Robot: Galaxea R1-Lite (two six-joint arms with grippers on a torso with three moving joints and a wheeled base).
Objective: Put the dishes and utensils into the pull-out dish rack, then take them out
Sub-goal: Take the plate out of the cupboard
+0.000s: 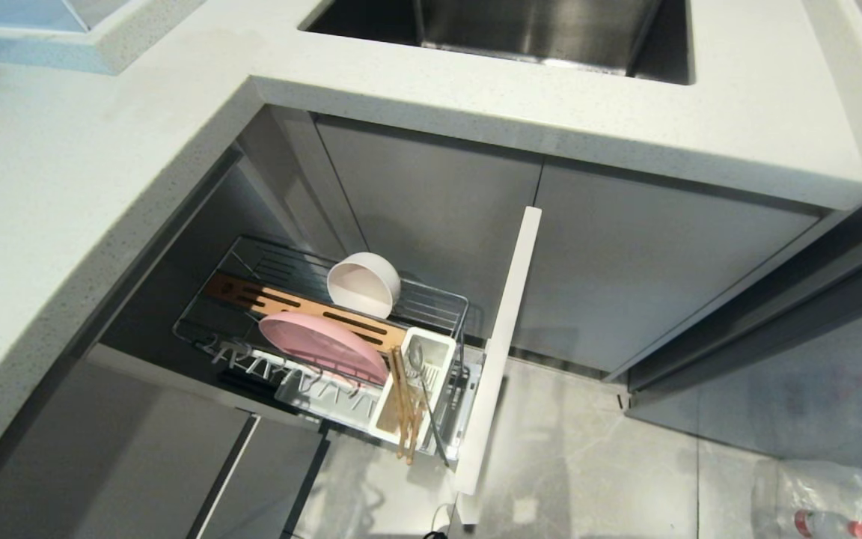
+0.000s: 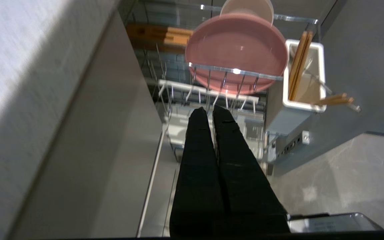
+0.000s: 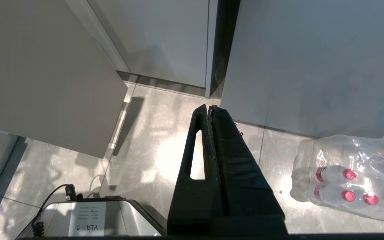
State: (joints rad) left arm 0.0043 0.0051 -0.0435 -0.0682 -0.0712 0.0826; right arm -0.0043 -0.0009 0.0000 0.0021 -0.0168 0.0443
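A: Is there any writing to read here?
B: Only one bit. A white label (image 3: 87, 218) on the silver housing (image 3: 125, 216) in the right wrist view reads "VLA - 8", seen upside down, with smaller lines beside it too tiny to read.

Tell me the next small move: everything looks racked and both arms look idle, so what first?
Probably start unloading: open the left gripper and ease it toward the plate. The bowl, plate, chopsticks and spoon all sit in the rack, so loading looks done. The left gripper is shut and empty, short of the rack, facing the plate; the right gripper is shut over the floor.
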